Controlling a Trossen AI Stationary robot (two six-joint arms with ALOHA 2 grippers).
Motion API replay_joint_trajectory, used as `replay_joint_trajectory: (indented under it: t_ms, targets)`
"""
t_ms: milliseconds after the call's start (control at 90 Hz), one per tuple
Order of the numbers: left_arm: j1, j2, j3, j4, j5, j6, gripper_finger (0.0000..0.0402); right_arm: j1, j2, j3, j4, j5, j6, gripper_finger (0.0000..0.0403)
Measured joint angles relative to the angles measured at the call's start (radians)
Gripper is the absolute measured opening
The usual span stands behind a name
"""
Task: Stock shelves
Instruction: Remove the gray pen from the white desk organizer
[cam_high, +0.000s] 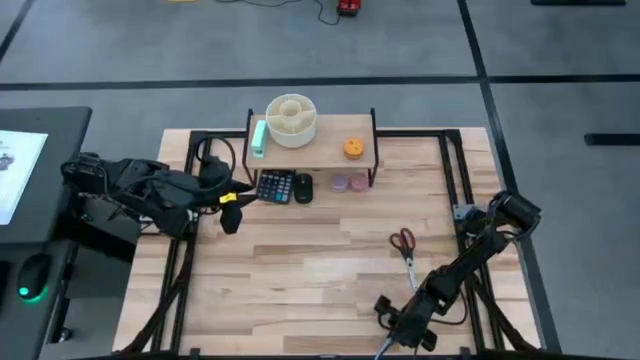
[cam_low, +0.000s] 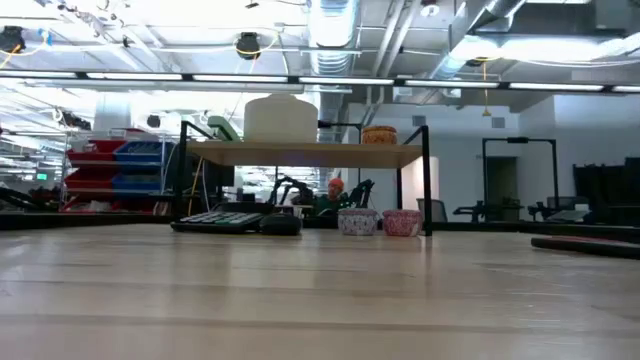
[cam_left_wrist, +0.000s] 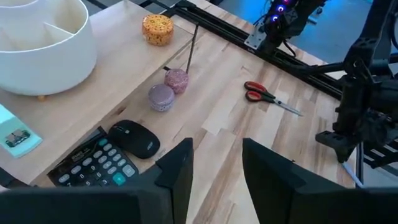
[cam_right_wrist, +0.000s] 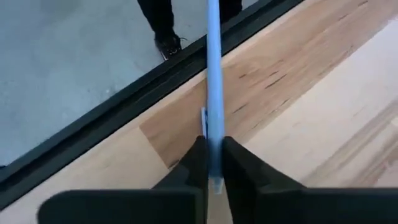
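Note:
The shelves (cam_high: 315, 152) stand at the table's far middle. On top are a white divided bowl (cam_high: 291, 119), a green pack (cam_high: 259, 138) and an orange round thing (cam_high: 353, 148). Under the plank lie a calculator (cam_high: 275, 186), a black mouse (cam_high: 303, 188) and two small pinkish pots (cam_high: 349, 183). My left gripper (cam_left_wrist: 214, 180) hovers open at the shelf's left end, near the calculator (cam_left_wrist: 93, 163). My right gripper (cam_high: 395, 328) is at the table's near edge, shut on a light-blue pen (cam_right_wrist: 213, 87). My right gripper pinches the pen near one end (cam_right_wrist: 214, 158) between its two fingers (cam_right_wrist: 198, 163). The pen runs along the fingers and sticks out far beyond their tips, past the table's near rail. No part of it shows resting on the wood.
Red-handled scissors (cam_high: 403, 243) lie on the table right of centre, between the shelf and my right arm. Black frame rails (cam_high: 455, 170) run along the table's sides. A person's legs and shoes (cam_right_wrist: 163, 28) stand on the floor just past the near edge.

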Motion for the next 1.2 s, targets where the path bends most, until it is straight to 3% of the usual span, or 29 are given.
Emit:
replay_joint_trajectory:
  t_ms: [222,444,733,1044,1200]
  targets:
    - [0.0,0.0,0.0,0.001,0.001,0.0,0.0116,-0.038,-0.045,0.0,-0.124,-0.001,0.016,0.0005]
    - [0.0,0.0,0.0,0.001,0.001,0.001,0.0116,-0.142,-0.147,-0.003,-0.381,0.033,-0.079,0.0005]
    - [0.0,0.0,0.0,0.001,-0.001,0.003,0.0116,-0.388,-0.27,-0.01,-0.742,0.217,-0.417,0.0005]
    - [0.0,0.0,0.0,0.001,-0.002,0.003,0.0116,-0.579,-0.359,-0.008,-0.79,0.27,-0.742,0.0006]
    - [0.0,0.0,0.0,0.001,-0.002,0.003,0.0116,-0.622,-0.421,0.007,-0.781,0.309,-0.738,0.002]
